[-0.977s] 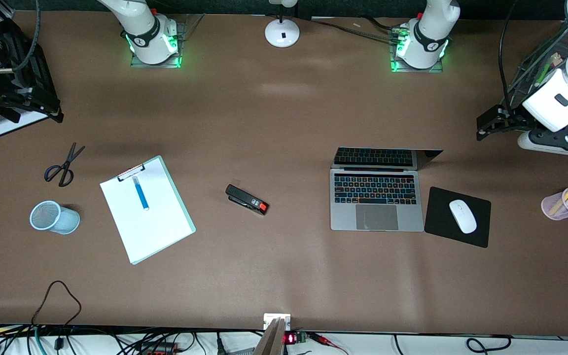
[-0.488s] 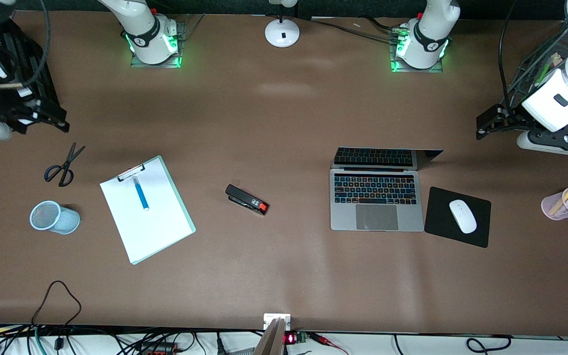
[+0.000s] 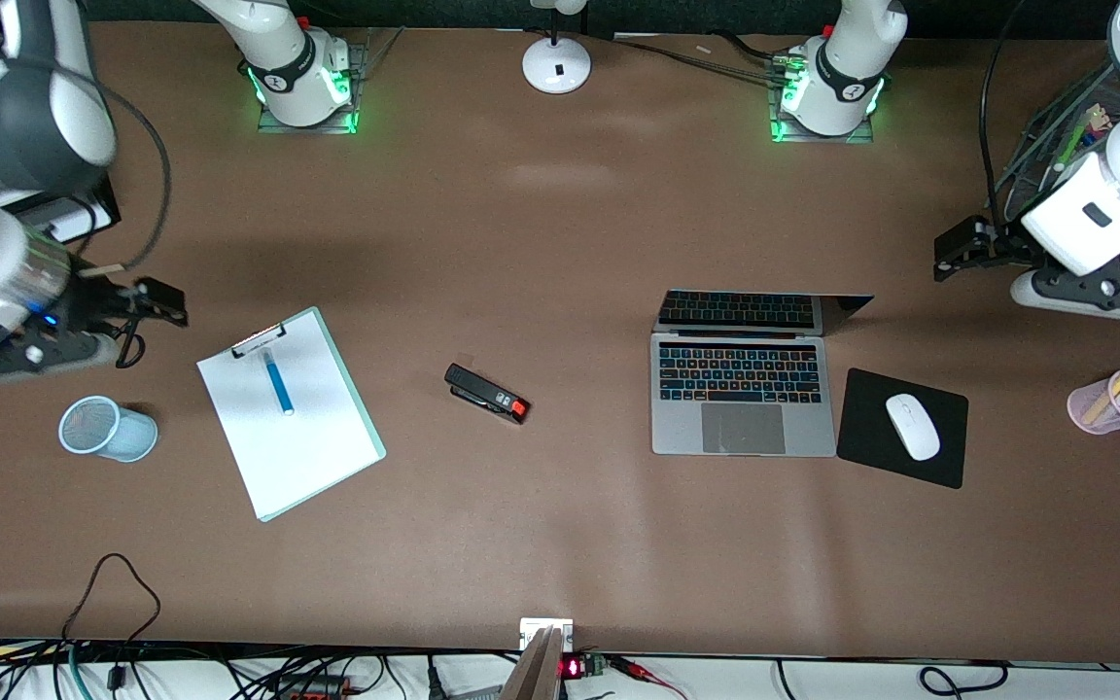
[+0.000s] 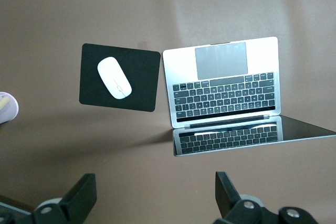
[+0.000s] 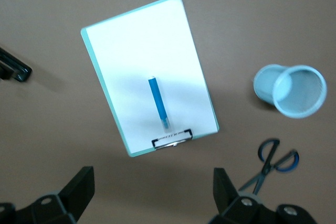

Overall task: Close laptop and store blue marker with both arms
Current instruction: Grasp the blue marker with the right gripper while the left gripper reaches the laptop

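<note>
Laptop (image 3: 743, 379) and blue marker (image 3: 278, 382) sit well apart: the laptop open toward the left arm's end of the table, just beside a black mouse pad (image 3: 902, 428) with a white mouse (image 3: 912, 426); the marker lying on a clipboard (image 3: 290, 413) toward the right arm's end, near a pale blue mesh cup (image 3: 107, 428). I judge the lid stiff but hinged and somewhat delicate, best pushed down at its top edge. The marker looks light, smooth and apt to roll, so a pinch across its middle suits it. Left gripper (image 4: 153, 198) hovers over bare table beside the laptop's lid, fingers spread wide, holding and touching nothing. Right gripper (image 5: 152, 192) hangs over the table beside the clipboard's clip end, likewise wide apart and empty
</note>
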You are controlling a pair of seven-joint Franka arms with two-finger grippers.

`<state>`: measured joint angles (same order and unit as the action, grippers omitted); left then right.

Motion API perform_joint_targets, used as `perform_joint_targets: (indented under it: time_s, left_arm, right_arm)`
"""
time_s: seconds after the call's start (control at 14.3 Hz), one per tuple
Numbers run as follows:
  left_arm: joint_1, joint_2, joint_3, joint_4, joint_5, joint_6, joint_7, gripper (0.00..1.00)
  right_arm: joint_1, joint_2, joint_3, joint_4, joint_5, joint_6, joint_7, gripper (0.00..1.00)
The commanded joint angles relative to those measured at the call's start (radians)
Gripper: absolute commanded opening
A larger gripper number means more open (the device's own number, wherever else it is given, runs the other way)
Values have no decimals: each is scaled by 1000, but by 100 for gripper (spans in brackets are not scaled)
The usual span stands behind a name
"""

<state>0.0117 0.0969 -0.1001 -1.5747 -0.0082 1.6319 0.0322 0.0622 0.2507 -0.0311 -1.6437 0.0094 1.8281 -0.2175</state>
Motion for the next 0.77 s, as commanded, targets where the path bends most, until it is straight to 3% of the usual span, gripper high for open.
perform_joint_targets:
  time_s: [0.0,0.07,0.21,0.28,0.35,0.49,0.7]
  left_arm:
    - [-1,53,2,56,2,-27,31,100]
    - [-4,72,2,61,4,-29,26,96]
    - [-6,83,2,96,2,-88,26,49]
    - [-6,95,2,116,2,-145,25,30]
    - [-9,98,0,127,4,-164,22,18]
    - [-9,99,0,128,1,-167,18,1]
    - [-21,95,-3,116,-12,-205,-33,0]
  right_arm:
    - [-10,71,7,-1,9,68,-95,100]
    - [-9,93,8,-8,8,91,-117,100]
    - [-7,146,11,-27,9,167,-154,99]
    - [-7,171,13,-36,9,210,-177,96]
    - [-5,197,14,-42,8,244,-206,91]
    - [7,235,19,-45,8,267,-258,81]
    - [18,283,19,-45,6,312,-345,75]
